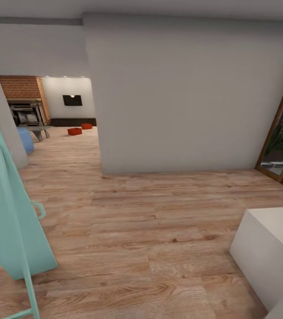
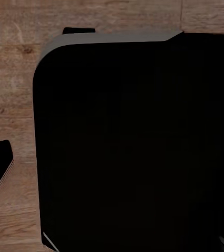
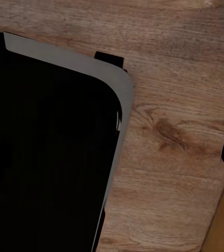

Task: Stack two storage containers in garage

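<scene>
Far off, I see the two storage containers (image 1: 80,129) on the living room's light wood floor (image 1: 159,230), one nearer, one just behind it.

From my head camera they sit through the doorway, near the brick fireplace (image 1: 24,99) and below the black TV (image 1: 72,100). A white wall (image 1: 181,97) stands ahead and a pale teal door (image 1: 6,212) at my left. Both wrist views show a dark rounded body over wood planks; I cannot tell how either hand stands.

Two storage containers (image 1: 80,129) far ahead-left on floor (image 1: 137,230), beyond wall (image 1: 181,97)
</scene>
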